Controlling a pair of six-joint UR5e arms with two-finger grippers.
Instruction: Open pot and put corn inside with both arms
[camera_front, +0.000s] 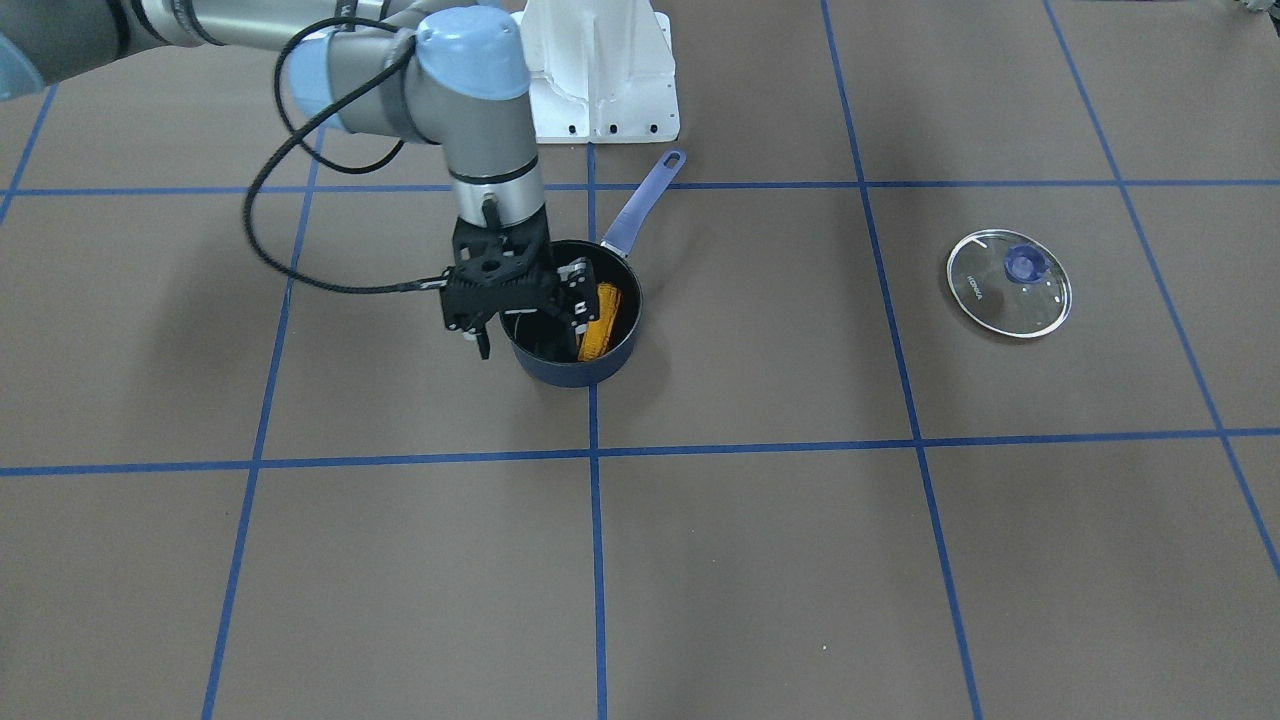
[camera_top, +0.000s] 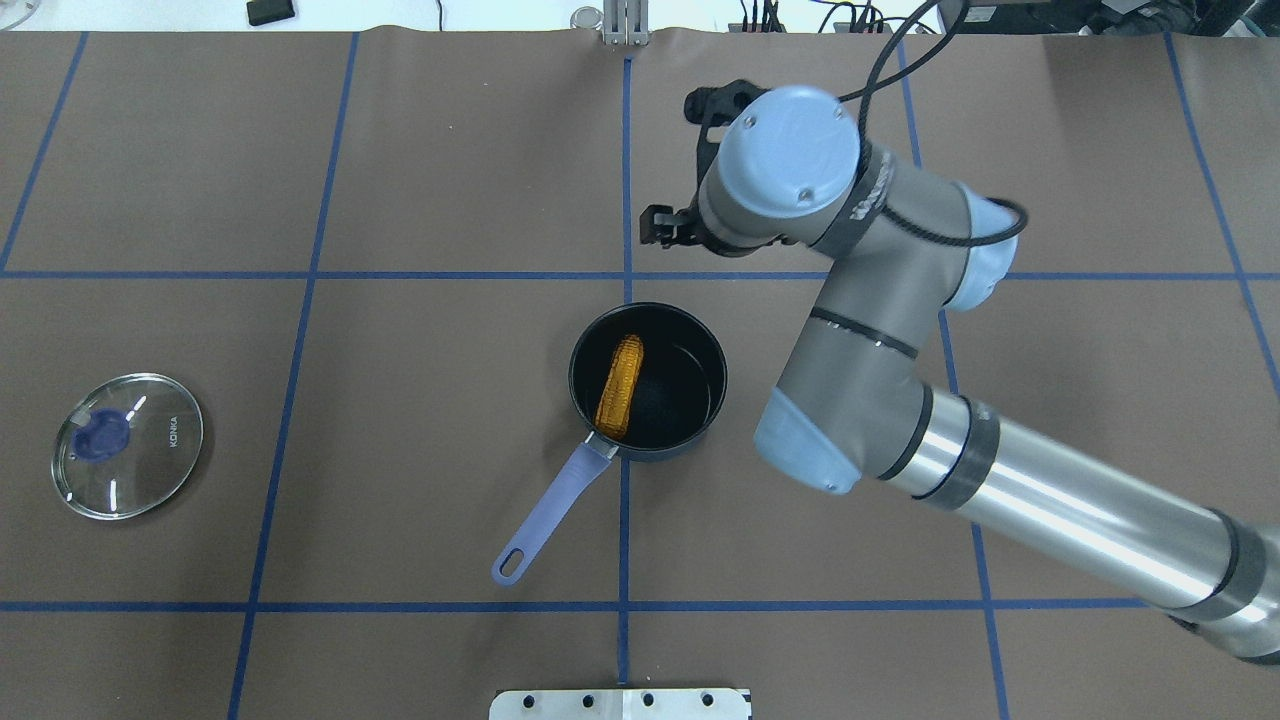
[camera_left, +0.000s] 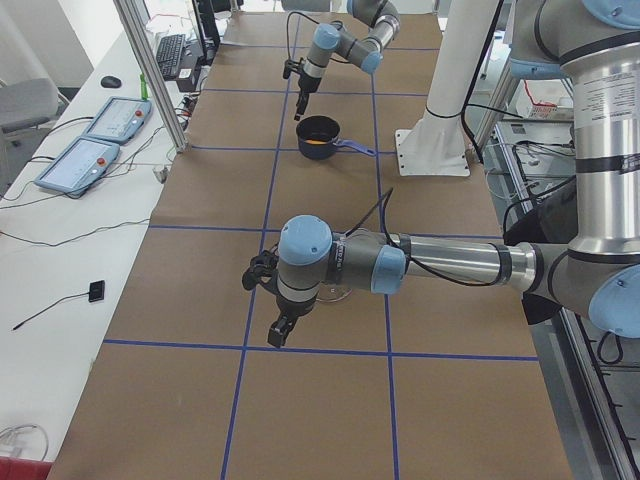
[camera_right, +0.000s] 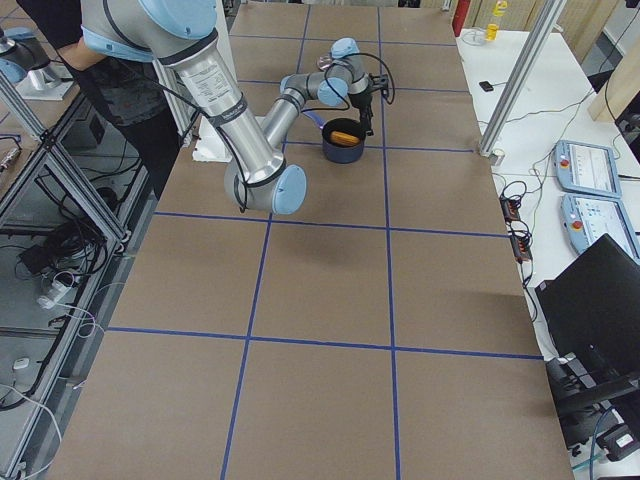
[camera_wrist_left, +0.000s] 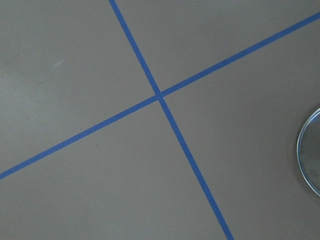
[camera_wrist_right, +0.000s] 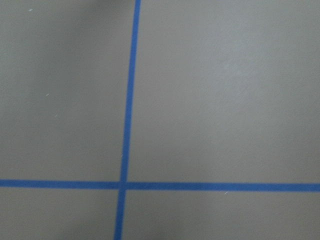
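The dark blue pot (camera_front: 575, 372) stands open near the table's middle, its handle (camera_front: 640, 205) pointing toward the robot's base. The orange-yellow corn (camera_front: 598, 320) lies inside it, and also shows in the overhead view (camera_top: 620, 385). My right gripper (camera_front: 530, 335) hangs beside the pot, open and empty, apart from the corn. The glass lid (camera_front: 1008, 282) with a blue knob lies flat on my left side; its rim shows in the left wrist view (camera_wrist_left: 310, 150). My left gripper (camera_left: 275, 315) shows only in the exterior left view, near the lid; I cannot tell if it is open or shut.
The brown table cover carries a grid of blue tape lines (camera_front: 592, 455). The white base pedestal (camera_front: 600, 70) stands just behind the pot handle. A cable (camera_front: 265, 230) loops off the right wrist. The right wrist view shows only table cover and tape.
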